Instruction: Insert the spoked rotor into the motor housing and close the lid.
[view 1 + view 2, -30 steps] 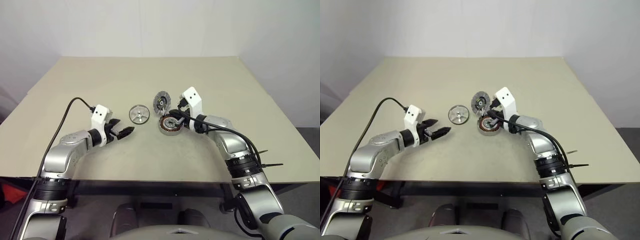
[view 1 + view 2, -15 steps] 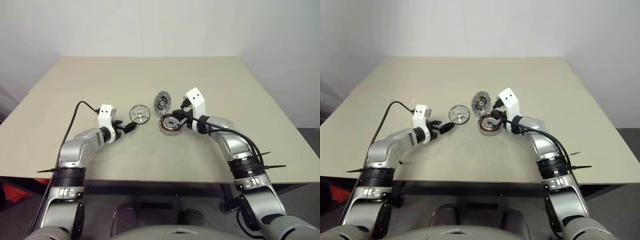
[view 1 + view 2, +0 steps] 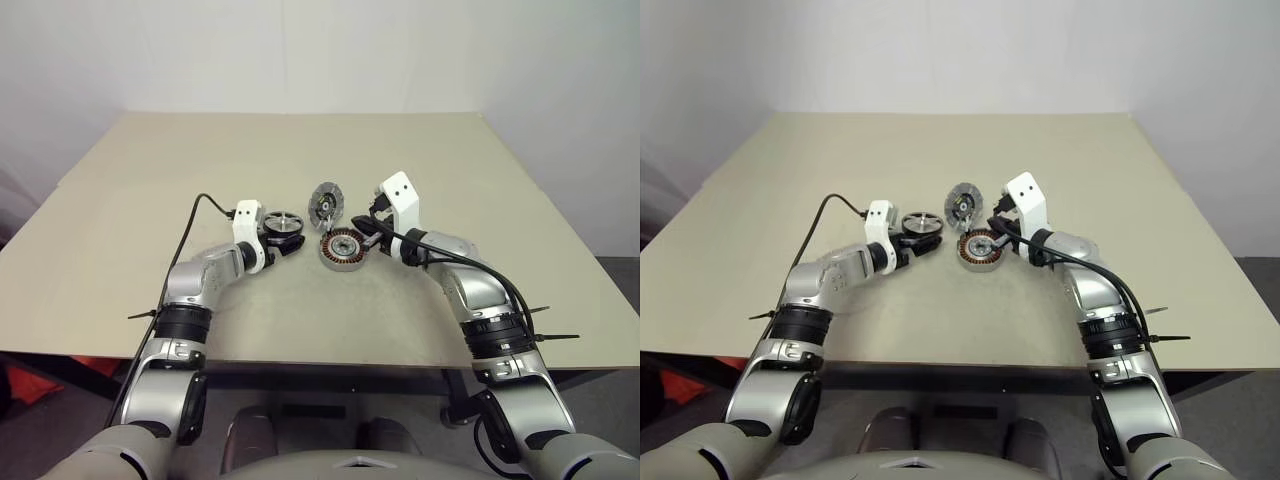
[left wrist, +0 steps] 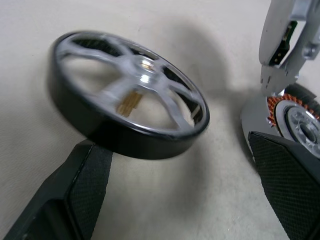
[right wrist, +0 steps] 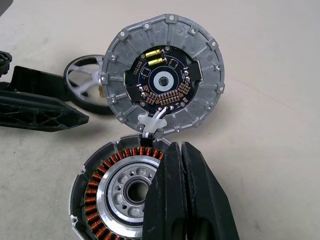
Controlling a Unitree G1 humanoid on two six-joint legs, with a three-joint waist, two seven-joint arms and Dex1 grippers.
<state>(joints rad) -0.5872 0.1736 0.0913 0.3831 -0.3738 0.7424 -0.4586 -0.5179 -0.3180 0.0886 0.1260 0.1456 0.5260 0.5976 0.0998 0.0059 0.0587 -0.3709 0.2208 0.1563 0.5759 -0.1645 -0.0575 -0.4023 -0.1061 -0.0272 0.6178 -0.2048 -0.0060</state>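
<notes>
The spoked rotor (image 3: 284, 222), a silver wheel with a black rim, is tipped up off the table left of the motor housing (image 3: 343, 248). My left gripper (image 4: 177, 145) is open right at it. One finger (image 4: 85, 185) sits against the rotor's (image 4: 125, 100) near rim and the other (image 4: 290, 180) stands off toward the housing. The housing (image 5: 115, 192) shows copper windings around a silver centre. The lid (image 5: 162, 80) stands upright behind it, hinged open. My right gripper (image 5: 179, 147) is shut with nothing in it and rests over the housing's rim on the side away from the rotor.
The beige table (image 3: 300, 150) stretches bare behind and to both sides of the parts. A black cable (image 3: 190, 225) loops up from my left forearm. The table's front edge runs just below both elbows.
My left arm has swung right and forward from the open table up to the rotor, staying open. The right gripper has shifted slightly to the right; the housing and lid have not moved.
</notes>
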